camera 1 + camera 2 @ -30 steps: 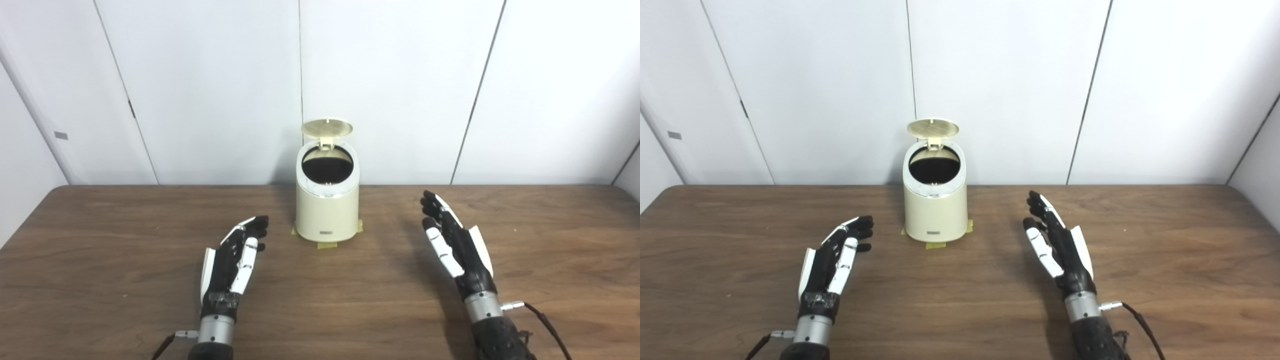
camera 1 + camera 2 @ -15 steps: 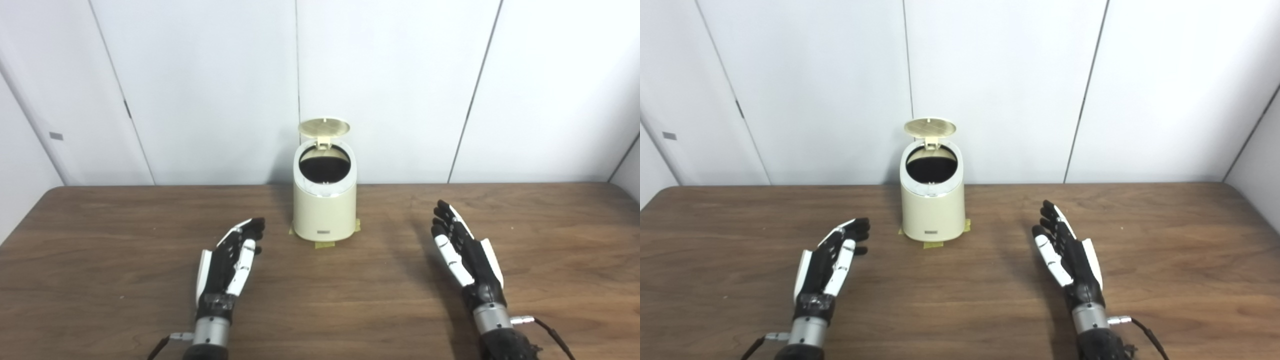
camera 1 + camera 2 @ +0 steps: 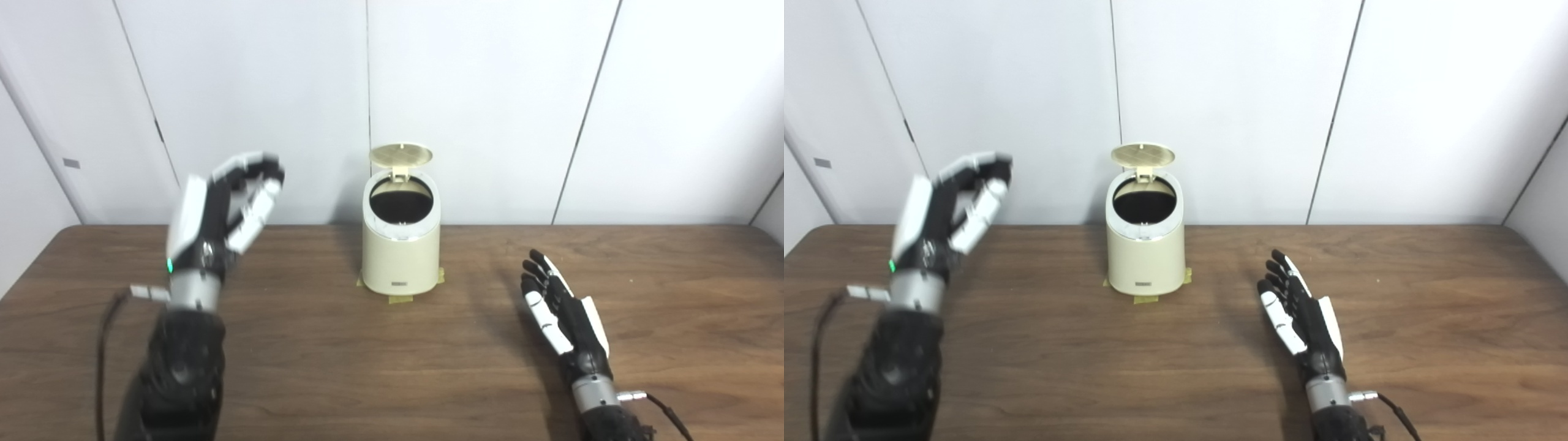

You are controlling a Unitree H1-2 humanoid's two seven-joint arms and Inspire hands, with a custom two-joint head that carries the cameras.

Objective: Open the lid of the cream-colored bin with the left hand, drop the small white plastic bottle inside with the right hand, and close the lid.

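The cream-colored bin [image 3: 401, 257] stands at the table's far middle on patches of yellow tape. Its round lid [image 3: 401, 155] is tipped up at the back, showing a dark inside. No small white bottle is in view. My left hand [image 3: 223, 211] is raised high above the table, left of the bin and apart from it, open with fingers curled and holding nothing. My right hand [image 3: 563, 312] lies low over the table to the right of the bin, open and flat, holding nothing.
The brown wooden table [image 3: 392, 380] runs across the whole view. White wall panels [image 3: 490, 92] stand right behind the bin. A cable [image 3: 104, 343] hangs from my left wrist.
My left hand has risen from low over the table to well above it, left of the bin. My right hand has drawn back slightly. The lid stays up.
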